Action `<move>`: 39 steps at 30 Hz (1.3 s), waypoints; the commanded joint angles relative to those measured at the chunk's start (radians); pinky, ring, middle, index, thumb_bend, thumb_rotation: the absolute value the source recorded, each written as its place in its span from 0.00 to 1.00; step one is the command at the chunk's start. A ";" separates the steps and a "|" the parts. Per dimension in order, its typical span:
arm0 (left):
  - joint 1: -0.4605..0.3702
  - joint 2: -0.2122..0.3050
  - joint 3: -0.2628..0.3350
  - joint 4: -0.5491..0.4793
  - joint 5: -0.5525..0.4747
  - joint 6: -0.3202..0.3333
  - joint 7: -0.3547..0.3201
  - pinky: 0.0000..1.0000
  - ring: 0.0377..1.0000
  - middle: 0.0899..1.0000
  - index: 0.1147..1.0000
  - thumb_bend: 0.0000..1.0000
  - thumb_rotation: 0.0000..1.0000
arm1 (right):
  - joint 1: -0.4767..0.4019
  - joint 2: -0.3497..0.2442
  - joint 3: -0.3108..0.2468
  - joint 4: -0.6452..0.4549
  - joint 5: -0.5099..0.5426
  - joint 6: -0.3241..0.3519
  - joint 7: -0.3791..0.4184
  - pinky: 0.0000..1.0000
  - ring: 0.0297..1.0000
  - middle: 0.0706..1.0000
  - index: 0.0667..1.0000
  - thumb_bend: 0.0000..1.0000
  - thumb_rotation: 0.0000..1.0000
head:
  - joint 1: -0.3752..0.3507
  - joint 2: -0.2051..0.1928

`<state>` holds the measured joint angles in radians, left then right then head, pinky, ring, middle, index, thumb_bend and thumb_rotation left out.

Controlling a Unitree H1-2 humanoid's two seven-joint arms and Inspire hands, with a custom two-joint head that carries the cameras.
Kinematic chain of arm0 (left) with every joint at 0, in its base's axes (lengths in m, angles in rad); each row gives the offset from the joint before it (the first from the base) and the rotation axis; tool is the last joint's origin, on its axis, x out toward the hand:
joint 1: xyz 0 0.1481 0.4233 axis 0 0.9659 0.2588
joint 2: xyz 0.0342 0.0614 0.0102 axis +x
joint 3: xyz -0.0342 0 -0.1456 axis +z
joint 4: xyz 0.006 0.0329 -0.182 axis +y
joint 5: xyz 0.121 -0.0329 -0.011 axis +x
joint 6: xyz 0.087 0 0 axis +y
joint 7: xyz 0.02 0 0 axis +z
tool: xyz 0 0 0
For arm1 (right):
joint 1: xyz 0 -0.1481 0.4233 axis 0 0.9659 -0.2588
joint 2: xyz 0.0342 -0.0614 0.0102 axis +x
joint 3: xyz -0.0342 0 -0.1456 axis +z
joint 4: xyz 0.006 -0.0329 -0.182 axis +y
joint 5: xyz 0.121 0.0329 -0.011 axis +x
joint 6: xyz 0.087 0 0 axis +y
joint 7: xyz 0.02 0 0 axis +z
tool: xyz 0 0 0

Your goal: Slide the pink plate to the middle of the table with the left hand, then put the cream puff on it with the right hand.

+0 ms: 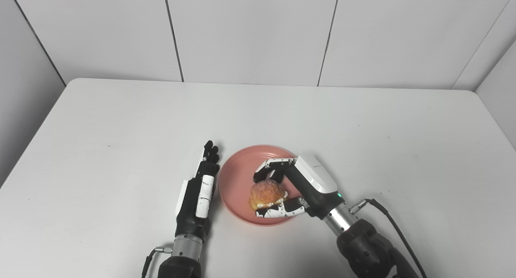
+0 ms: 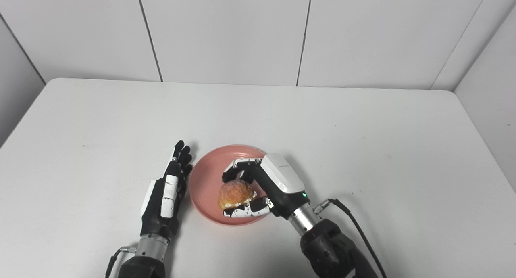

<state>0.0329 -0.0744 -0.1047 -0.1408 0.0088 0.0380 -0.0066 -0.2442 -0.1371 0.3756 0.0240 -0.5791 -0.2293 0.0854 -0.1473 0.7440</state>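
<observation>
Golden puff [image 1: 267,193] with cream rim, on plate [image 1: 238,177], pinched by right hand [image 1: 296,185]; left hand [image 1: 197,193] fingers straight, together.

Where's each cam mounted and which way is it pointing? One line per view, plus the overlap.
Left eye view: on the head, looking down and forward at the white table; both forearms enter from the bottom, left hand beside the pink plate.
Right eye view: on the head, slightly to the side, same downward aim; right hand is around the cream puff over the plate.
Shared: table, plate, puff, both hands and the panelled wall, shifted a little sideways.
</observation>
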 commanded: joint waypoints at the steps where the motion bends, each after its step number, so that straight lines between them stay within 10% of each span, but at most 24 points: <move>1: 0.002 -0.002 -0.016 -0.020 0.017 0.017 -0.007 1.00 1.00 1.00 1.00 0.78 1.00 | -0.012 -0.003 -0.010 -0.025 0.000 0.000 -0.001 0.64 0.70 0.69 0.46 0.50 0.11 | 0.002 0.001; 4: 0.002 -0.003 -0.016 -0.022 0.014 0.021 -0.008 1.00 1.00 1.00 1.00 0.78 1.00 | -0.011 -0.005 -0.013 -0.029 0.003 0.012 0.012 0.71 0.78 0.76 0.70 0.52 0.02 | 0.002 0.001; 8: 0.000 0.001 -0.020 -0.024 0.019 0.027 -0.009 1.00 1.00 1.00 1.00 0.79 1.00 | -0.010 -0.011 -0.016 -0.044 -0.004 0.017 0.023 0.80 0.88 0.86 0.83 0.53 0.24 | 0.001 0.005; 24: -0.001 -0.005 -0.024 -0.038 0.023 0.045 -0.006 1.00 1.00 1.00 1.00 0.79 1.00 | 0.035 -0.025 -0.057 -0.101 0.025 -0.004 0.022 0.97 0.97 0.99 0.97 0.61 0.74 | 0.006 0.006; 39: -0.016 0.001 -0.026 0.021 0.043 -0.074 -0.003 1.00 1.00 1.00 1.00 0.80 1.00 | 0.165 0.141 -0.202 -0.220 0.350 0.096 -0.038 1.00 1.00 1.00 1.00 0.49 0.96 | 0.014 0.009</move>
<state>0.0307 -0.0691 -0.1189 -0.1156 0.0361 -0.0055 -0.0055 -0.0657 -0.0076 0.1875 -0.1434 -0.2637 -0.1492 0.0585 -0.1335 0.7532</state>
